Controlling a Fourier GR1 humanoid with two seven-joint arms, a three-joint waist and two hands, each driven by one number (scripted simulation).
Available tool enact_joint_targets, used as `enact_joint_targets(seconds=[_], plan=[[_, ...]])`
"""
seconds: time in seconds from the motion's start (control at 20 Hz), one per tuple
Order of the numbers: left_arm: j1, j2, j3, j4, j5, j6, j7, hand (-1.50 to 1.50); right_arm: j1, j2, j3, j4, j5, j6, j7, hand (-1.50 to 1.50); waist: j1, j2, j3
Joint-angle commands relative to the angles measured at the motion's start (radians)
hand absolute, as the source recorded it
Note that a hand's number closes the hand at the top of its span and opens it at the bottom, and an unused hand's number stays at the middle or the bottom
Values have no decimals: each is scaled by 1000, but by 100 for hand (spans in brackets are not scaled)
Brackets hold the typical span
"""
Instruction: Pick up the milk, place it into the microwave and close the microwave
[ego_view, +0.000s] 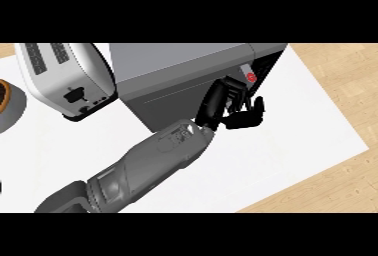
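Left hand (235, 107) at the microwave's (184, 70) front opening, fingers curled round the milk carton (247, 75); only its white top with a red mark shows, just above the fingers, inside the opening. Toaster (66, 75) stands left of the microwave.

The microwave (184, 60) is a grey box with a darker grey door that stands almost shut. The left hand's (235, 107) fingers (215, 100) lie against the door's right end. Just above the fingertips, a narrow dark gap remains at the microwave's right side. The milk (249, 76), a pale carton with a round red mark, stands upright in that gap, mostly hidden.
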Motion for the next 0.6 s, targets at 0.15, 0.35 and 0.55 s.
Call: enact_joint_targets(seconds=[0.15,0.35,0.55], plan=[[21,88,75,168,43,18,-14,-150,26,-7,-36,-26,-27,-15,18,-150,61,3,-4],[17,96,64,174,67,-18,-17,-150,42,-14,-60,-37,-32,-22,27,-150,79,2,-4],[29,96,49,183,83,-45,-31,-150,56,-14,-69,-64,-48,-27,38,-150,97,2,-4]])
